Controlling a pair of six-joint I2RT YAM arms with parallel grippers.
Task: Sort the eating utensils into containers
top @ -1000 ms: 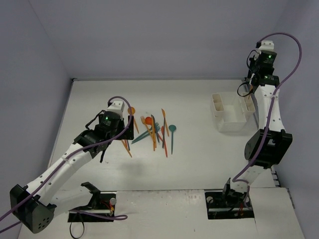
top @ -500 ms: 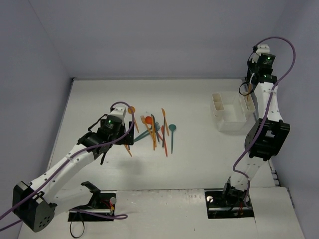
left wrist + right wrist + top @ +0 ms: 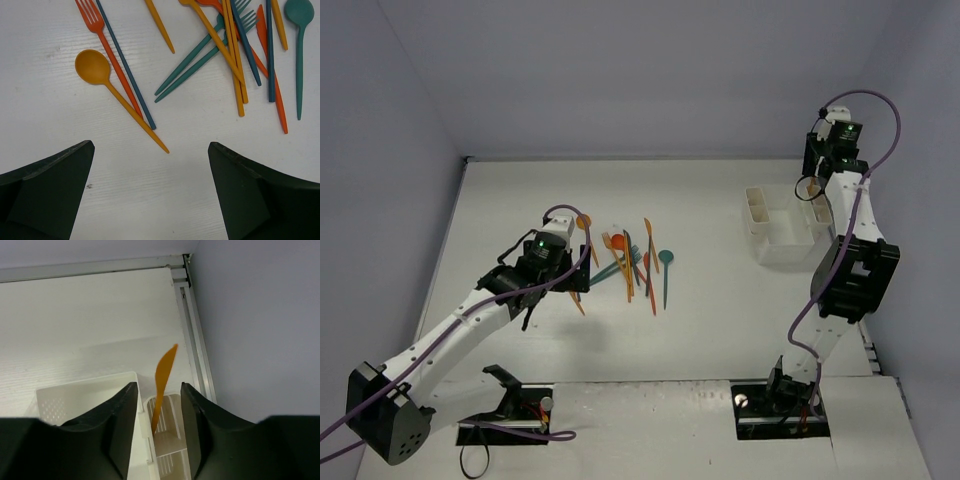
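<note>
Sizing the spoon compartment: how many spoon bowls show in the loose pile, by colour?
Orange spoons: 2, one bowl in the left wrist view, another in the top view
Red-orange spoon: 1
Teal spoon: 1
Total: 4 spoon bowls showing

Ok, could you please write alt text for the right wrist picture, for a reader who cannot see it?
An orange knife stands blade up between the open jaws, touching neither, with its lower end inside a narrow compartment of the white holder. Behind it are the white table and, on the right, a grey wall.
</note>
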